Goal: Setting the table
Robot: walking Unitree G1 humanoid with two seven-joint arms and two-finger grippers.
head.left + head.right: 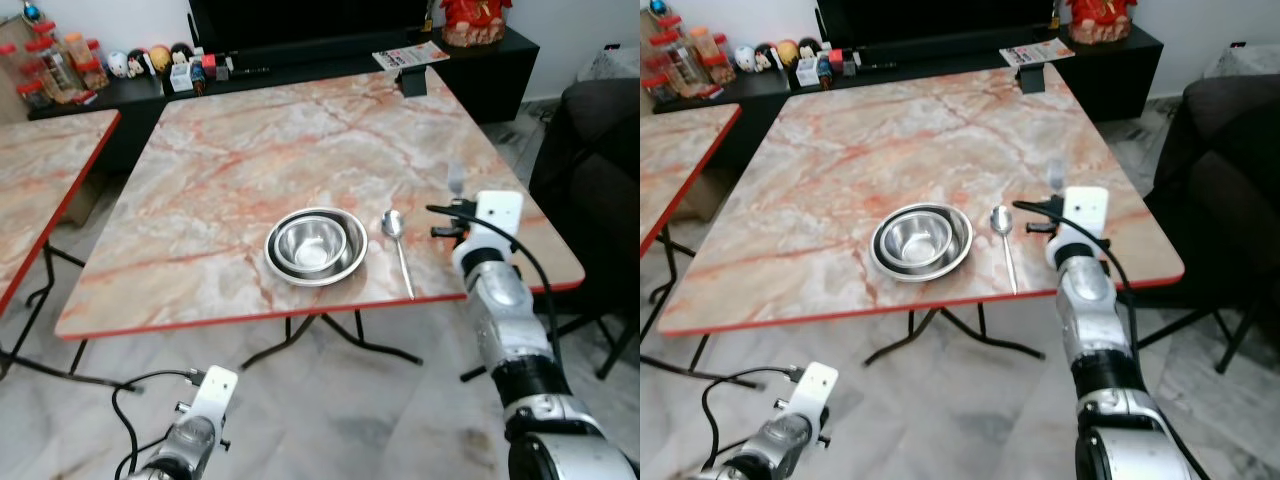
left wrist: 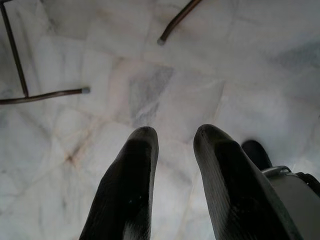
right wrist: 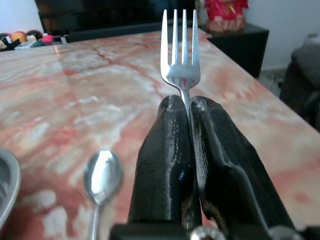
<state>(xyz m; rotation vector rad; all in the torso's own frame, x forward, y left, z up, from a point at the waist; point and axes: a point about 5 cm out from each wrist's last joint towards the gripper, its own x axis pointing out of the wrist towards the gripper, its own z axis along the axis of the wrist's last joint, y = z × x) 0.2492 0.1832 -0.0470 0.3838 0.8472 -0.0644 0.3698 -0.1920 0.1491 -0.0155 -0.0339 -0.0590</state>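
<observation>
Right wrist view: right claw (image 3: 187, 107) clamped on fork (image 3: 180, 60), tines up, w/ spoon (image 3: 101, 180) beside.

A second marble-patterned table with a red edge (image 1: 40, 190) stands to the left, with dark folding legs (image 1: 40, 300) under it. Along the far wall runs a low black cabinet (image 1: 480, 60). On its left end sit jars with red lids (image 1: 60, 65) and a row of small round figurines (image 1: 150, 62), with small boxes (image 1: 195, 72) beside them. A magazine (image 1: 410, 55) lies on the cabinet further right, near a red ornament (image 1: 475, 20). A dark sofa (image 1: 600, 160) stands at the right. The floor is pale marble tile (image 1: 350, 410).
</observation>
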